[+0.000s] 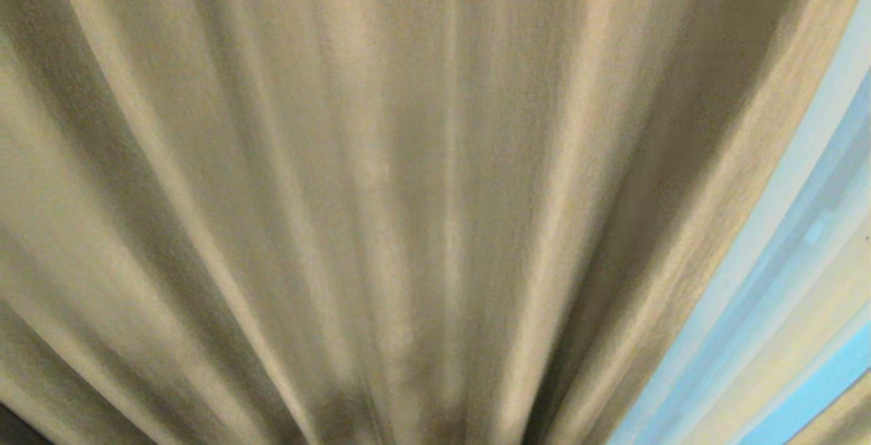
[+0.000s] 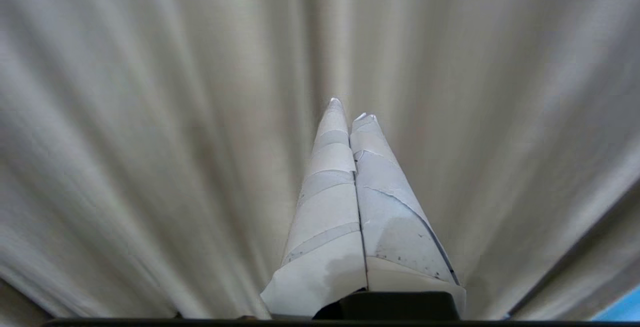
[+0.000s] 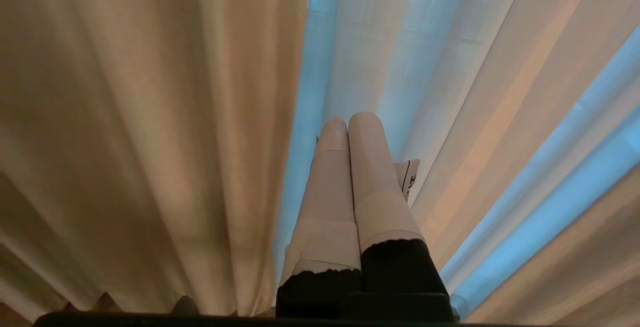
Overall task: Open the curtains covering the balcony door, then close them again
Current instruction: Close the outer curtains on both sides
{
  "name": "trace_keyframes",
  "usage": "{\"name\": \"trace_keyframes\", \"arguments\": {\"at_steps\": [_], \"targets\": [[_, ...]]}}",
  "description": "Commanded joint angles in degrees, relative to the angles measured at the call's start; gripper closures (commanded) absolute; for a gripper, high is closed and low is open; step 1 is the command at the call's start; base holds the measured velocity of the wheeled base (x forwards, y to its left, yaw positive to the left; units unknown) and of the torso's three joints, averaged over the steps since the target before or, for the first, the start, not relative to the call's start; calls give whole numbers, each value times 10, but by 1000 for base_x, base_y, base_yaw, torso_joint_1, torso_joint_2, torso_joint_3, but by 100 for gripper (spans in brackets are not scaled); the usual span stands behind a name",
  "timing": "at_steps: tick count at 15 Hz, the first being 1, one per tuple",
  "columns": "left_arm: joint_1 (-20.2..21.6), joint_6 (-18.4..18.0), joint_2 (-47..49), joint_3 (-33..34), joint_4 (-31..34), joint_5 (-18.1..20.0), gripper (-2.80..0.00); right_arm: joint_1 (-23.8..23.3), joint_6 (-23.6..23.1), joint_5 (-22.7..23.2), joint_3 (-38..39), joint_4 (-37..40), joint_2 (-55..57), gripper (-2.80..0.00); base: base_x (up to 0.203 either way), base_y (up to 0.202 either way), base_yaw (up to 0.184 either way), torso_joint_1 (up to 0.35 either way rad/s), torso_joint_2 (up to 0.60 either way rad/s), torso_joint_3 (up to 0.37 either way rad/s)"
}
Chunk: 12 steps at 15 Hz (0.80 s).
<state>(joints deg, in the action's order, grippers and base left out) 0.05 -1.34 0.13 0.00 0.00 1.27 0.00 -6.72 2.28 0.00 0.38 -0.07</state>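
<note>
Heavy grey-beige pleated curtains (image 1: pixel 381 179) fill the head view from close up. A strip of thin white sheer (image 1: pixel 782 282) glows blue at their right edge. Neither gripper shows in the head view. My left gripper (image 2: pixel 350 109) is shut, its tape-wrapped fingers pressed together, pointing at the heavy drape (image 2: pixel 165 132) with nothing between them. My right gripper (image 3: pixel 352 119) is also shut and empty. It points at the gap where the heavy drape (image 3: pixel 140 117) ends and the sheer (image 3: pixel 450 82) hangs. The balcony door is hidden behind the fabric.
A second heavy drape edge (image 3: pixel 590 262) shows past the sheer in the right wrist view. Fabric folds hang close in front of both arms.
</note>
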Motion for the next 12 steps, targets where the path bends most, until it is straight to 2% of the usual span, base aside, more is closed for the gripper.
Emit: {"name": "trace_keyframes", "arguments": {"at_steps": [1, 9, 12], "targets": [[0, 0, -1, 0, 0, 1, 0, 0, -1, 1, 0, 0, 1, 0, 0, 0, 0, 0, 0, 0], [0, -1, -1, 0, -1, 1, 0, 0, -1, 0, 0, 0, 1, 0, 0, 0, 0, 0, 0, 0], [0, 0, -1, 0, -1, 1, 0, 0, -1, 0, 0, 0, 1, 0, -1, -128, -2, 2, 2, 3]]}}
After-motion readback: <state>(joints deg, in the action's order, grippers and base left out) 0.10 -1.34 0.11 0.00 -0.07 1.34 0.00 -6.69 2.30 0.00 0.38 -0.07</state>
